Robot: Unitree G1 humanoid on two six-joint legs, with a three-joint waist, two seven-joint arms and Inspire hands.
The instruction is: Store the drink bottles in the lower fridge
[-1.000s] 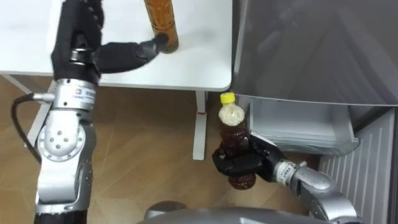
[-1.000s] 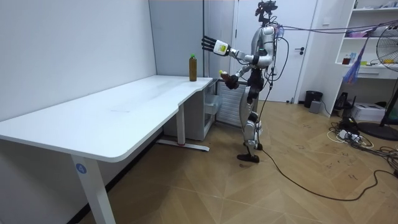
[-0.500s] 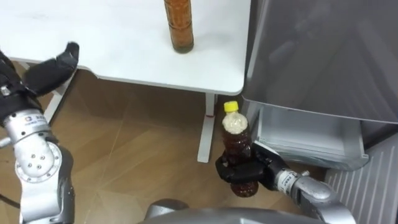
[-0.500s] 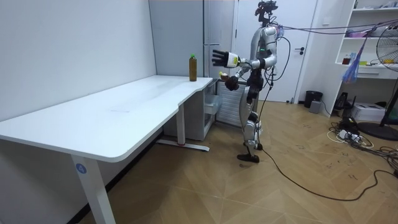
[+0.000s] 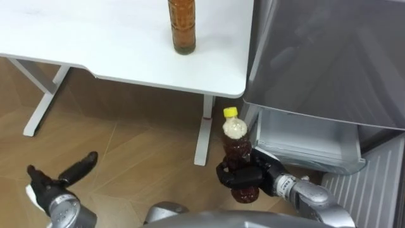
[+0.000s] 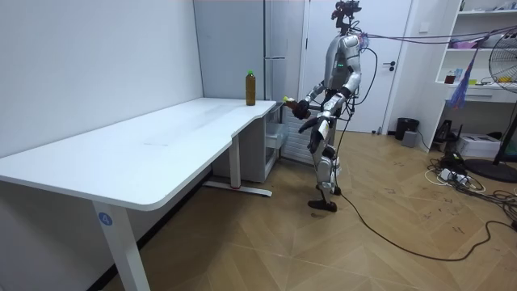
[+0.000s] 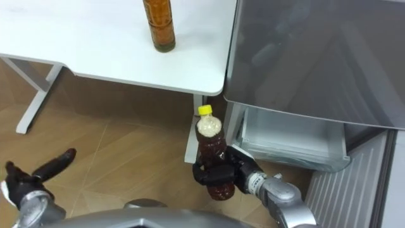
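The right hand [image 5: 243, 177] grips a yellow-capped bottle [image 5: 236, 138] upright at the lower middle, just beside the open fridge drawer [image 5: 310, 136] where it should go. The left hand [image 5: 49, 185] hangs open, lower left. A second bottle [image 5: 181, 25] stands on the surface [image 5: 95, 38] above.

Standing bottle [image 5: 181, 25] on tabletop [image 5: 114, 50], near right edge. Fridge [image 5: 329, 57] right of tabletop; drawer [image 5: 304, 136] juts out below. Second bottle [image 5: 235, 136] upright in right hand [image 5: 239, 176], before drawer. Left hand [image 5: 57, 183] low left, over floor [image 5: 139, 152].

Silver forearms, black left hand [image 5: 50, 185], right hand [image 5: 243, 175]
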